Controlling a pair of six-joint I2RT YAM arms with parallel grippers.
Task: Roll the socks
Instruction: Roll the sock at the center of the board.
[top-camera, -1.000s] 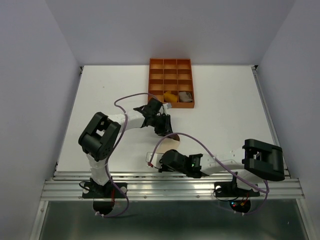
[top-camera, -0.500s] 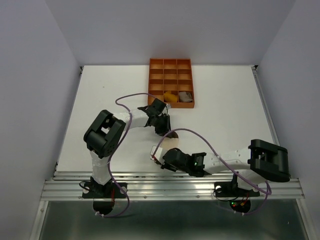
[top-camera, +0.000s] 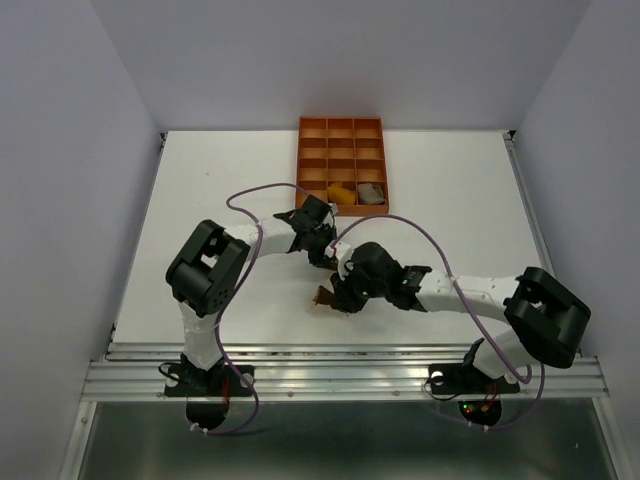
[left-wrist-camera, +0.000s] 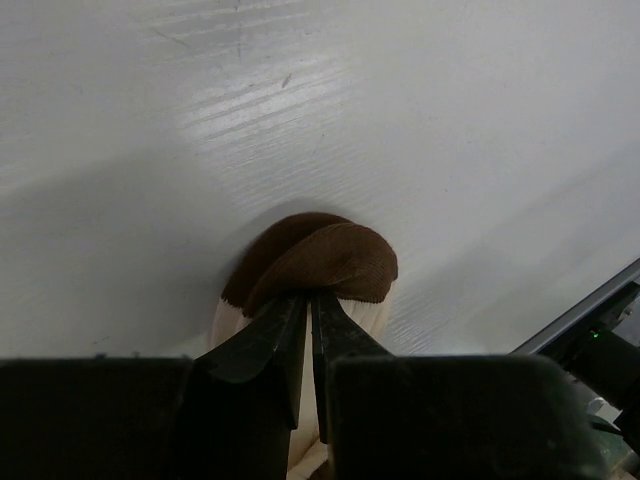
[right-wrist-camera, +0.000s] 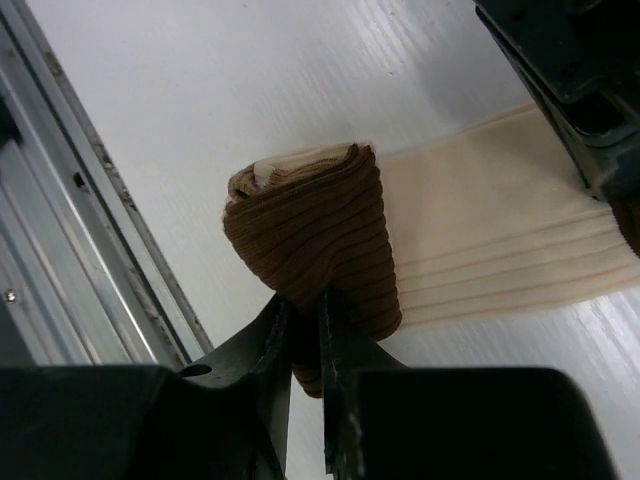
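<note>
Left fingers (left-wrist-camera: 285, 325): almost closed, pinching the dark brown toe of the colour-blocked sock (left-wrist-camera: 325, 262); I judge this anchors the flat end.
Right fingers (right-wrist-camera: 272, 330): almost closed on the roll (right-wrist-camera: 320, 240), so it cannot spring loose.
Sock position: mid-near on the surface (top-camera: 450, 200), its cream band (right-wrist-camera: 480, 230) stretched between both grips.
Other socks: mustard sock (top-camera: 341, 195) and taupe sock (top-camera: 371, 192) sit in the near row of the orange tray (top-camera: 340, 128).
Room: rail (right-wrist-camera: 60, 200) lies near the roll; I see open surface left and right; wrists crowd each other.
</note>
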